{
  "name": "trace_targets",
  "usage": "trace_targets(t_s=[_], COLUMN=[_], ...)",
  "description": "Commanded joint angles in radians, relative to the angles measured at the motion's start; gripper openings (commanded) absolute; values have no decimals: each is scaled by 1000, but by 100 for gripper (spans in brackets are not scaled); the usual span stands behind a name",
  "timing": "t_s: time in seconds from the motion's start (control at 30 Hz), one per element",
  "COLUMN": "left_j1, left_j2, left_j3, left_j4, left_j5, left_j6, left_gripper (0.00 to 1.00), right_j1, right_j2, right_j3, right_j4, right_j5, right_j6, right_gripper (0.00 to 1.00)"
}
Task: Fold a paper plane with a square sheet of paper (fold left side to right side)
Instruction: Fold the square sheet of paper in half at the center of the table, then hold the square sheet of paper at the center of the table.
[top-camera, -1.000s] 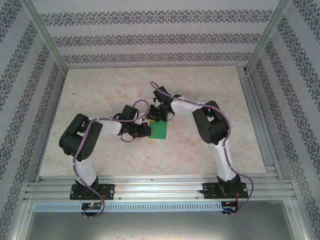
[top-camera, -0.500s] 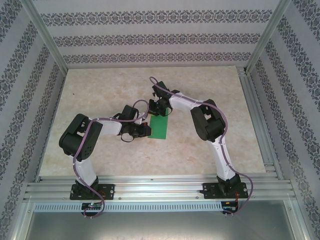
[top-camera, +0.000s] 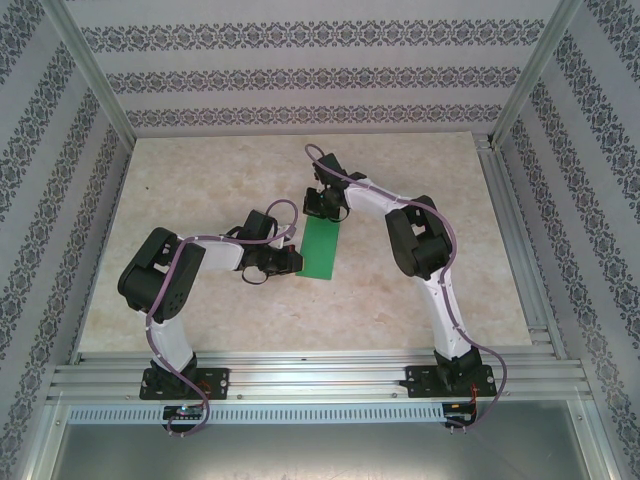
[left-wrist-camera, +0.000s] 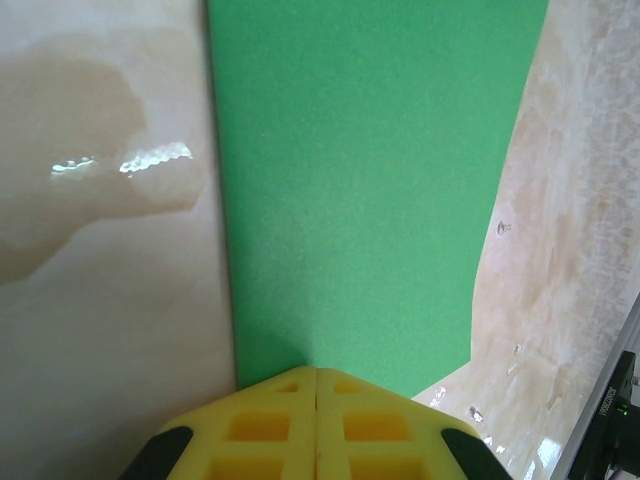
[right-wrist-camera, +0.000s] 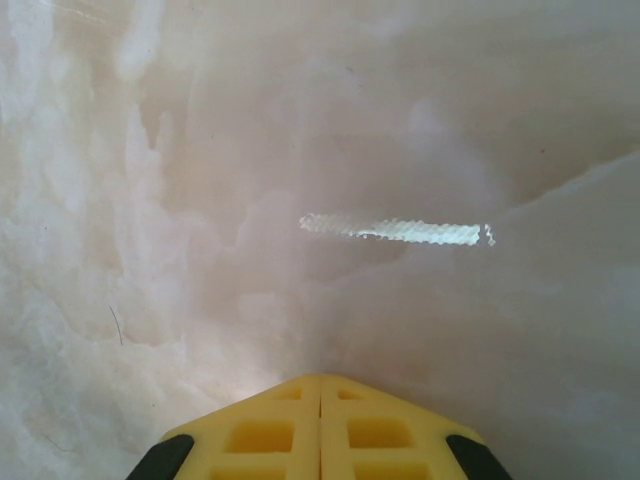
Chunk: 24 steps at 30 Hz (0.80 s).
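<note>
Roughly: half-fold looks done, all plane shaping pending

Status: green sheet (top-camera: 321, 250) lies flat near the centre of the desk (top-camera: 200, 180). It is a narrow rectangle, clearly longer than wide, not a square. So I read the left-over-right fold as made.

Step in hand looks like crease setting:
- Left fingers (left-wrist-camera: 317, 385) are closed, tips meeting on the sheet's edge, at its 8 o'clock in the top view. It looks like pressing down rather than pinching, but I can't confirm that.
- Right fingers (right-wrist-camera: 320, 392) are also closed and hold nothing. They sit just beside the sheet's 12 o'clock end, over bare desk.

Left to do, my estimate: nose diagonals, wing folds, everything that gives a dart its point. Early in the job.

Materials:
- Sheet: thin, matte, bright green, with a fine grain up close. One long edge is dead straight with a thin shadow line. The opposite long edge bows slightly in the left wrist view, so it may not be fully flat there.
- Desk: glossy beige, marble-like mottling, with lamp glare streaks. Probably slick, so the paper could slide under a push.
- Finger pads: yellow, moulded with square recessed pockets, black at the outer corners.
</note>
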Motion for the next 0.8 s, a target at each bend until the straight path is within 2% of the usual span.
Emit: trace_targets(t_s=[0.0, 0.13, 0.23, 0.37, 0.43, 0.53, 0.67, 0.77], left_j1=[-23, -23, -23, -23, -23, -23, -23, -23], left_j2=[53, 44, 31, -14, -40, -53, -48, -44], left_j3=[-55, -50, -48, -11, 37, 98, 113, 111], left_j4=[-105, -113, -101, -98, -146, -203, -208, -206], left_j5=[-116, -115, -93, -55, -61, -73, -77, -82], left_j6=[48, 53, 41, 19, 27, 51, 50, 48], left_gripper=[8, 8, 8, 11, 11, 11, 11, 11], right_j1=[-46, -70, -78, -89, -93, -83, -39, 5], right_j2=[38, 28, -31, -182, -274, -394, -538, -589], right_j3=[34, 79, 90, -26, -128, -301, -579, -743], right_j4=[46, 38, -5, -3, 20, 65, 210, 352], right_j5=[86, 68, 78, 81, 59, -3, -61, -111], right_j6=[-57, -100, -145, -178, -176, -114, 25, 148], right_gripper=[7, 9, 18, 31, 32, 31, 22, 15])
